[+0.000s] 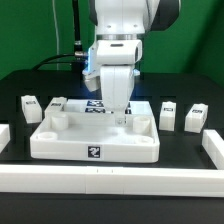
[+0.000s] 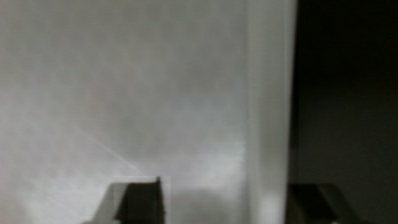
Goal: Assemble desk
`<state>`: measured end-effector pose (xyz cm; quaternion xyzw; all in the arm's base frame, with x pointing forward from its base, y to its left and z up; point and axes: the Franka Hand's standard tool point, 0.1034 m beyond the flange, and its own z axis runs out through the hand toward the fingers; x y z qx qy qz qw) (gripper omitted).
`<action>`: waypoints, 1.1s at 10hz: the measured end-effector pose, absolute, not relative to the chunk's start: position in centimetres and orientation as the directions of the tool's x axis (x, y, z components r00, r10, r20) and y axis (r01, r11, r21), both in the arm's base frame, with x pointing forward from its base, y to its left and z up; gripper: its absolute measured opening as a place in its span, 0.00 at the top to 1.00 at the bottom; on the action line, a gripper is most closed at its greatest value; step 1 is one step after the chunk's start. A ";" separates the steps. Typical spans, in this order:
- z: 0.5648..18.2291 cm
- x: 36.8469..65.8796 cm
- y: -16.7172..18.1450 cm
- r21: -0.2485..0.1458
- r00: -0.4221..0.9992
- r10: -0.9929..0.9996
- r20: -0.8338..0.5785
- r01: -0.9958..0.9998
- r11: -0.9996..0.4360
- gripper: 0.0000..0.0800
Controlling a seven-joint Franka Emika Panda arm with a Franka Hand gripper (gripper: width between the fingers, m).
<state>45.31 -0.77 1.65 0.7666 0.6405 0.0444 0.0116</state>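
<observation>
Exterior view: the tabletop (image 1: 93, 140) lay rim-up at the middle of the black table (image 1: 20, 85), with its tagged front wall facing the camera. Legs were counted from the exterior view's left. The first leg (image 1: 30, 106) and second leg (image 1: 57, 104) stood apart from the tabletop on that side. The third leg (image 1: 168, 113) and fourth leg (image 1: 195, 117) stood on the exterior view's right. The marker board (image 1: 95, 106) lay just behind the tabletop, partly hidden by the arm. A white front rail (image 1: 110, 182) ran along the near edge.

The gripper (image 1: 119, 112) pointed straight down at the tabletop's back rim. Contact could not be read from this view.

Wrist view: both fingers (image 2: 135, 200) were visible and stood apart, with a blurred white surface between them. I could not tell whether they were clamped on it or only straddling it.
</observation>
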 end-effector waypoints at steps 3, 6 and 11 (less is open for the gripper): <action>1.6 45.3 -0.8 0.074 0.177 0.983 0.053 0.981 -0.180 0.93; 1.6 45.3 -0.8 0.074 0.177 0.983 0.053 0.981 -0.181 0.93; 1.6 45.8 -0.6 0.066 0.087 0.995 0.042 0.994 -0.090 0.93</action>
